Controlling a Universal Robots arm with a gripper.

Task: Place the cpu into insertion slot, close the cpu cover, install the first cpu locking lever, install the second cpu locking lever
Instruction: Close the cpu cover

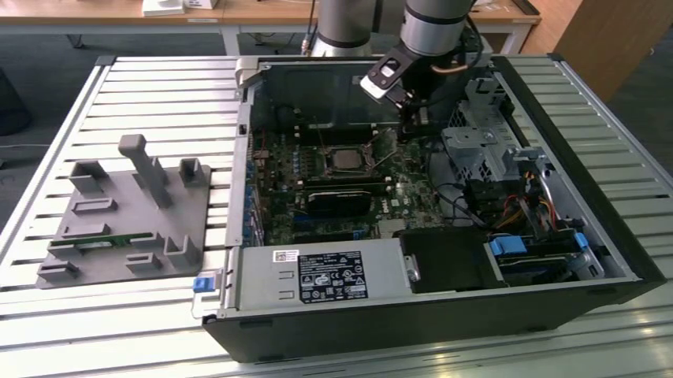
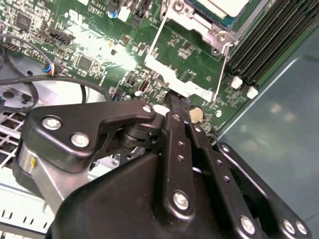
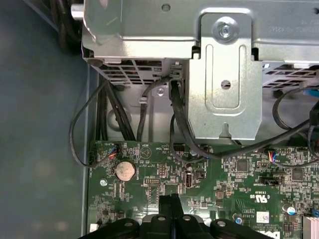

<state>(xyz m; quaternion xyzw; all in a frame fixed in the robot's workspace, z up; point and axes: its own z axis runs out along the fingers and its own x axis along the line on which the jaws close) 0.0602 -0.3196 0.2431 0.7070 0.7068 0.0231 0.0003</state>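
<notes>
The cpu sat in the insertion slot, on the green board about midway back inside the open case. Nearest in the exterior view was the case's black outer wall, and behind it the silver power supply. To the exterior view's left a grey fixture lay on the slatted table, apart from the case. Farther back came a black card, then the slot with the chip's silvery top showing. Two thin wire levers ran out from the slot's sides toward the gripper. The gripper hung just beyond the slot on the exterior view's right, low over the board. Its fingers were pressed together in both wrist views, with nothing seen between them. Beyond it stood the metal drive cage, with black cables trailing from it down to the board. The arm rose at the case's far side.
</notes>
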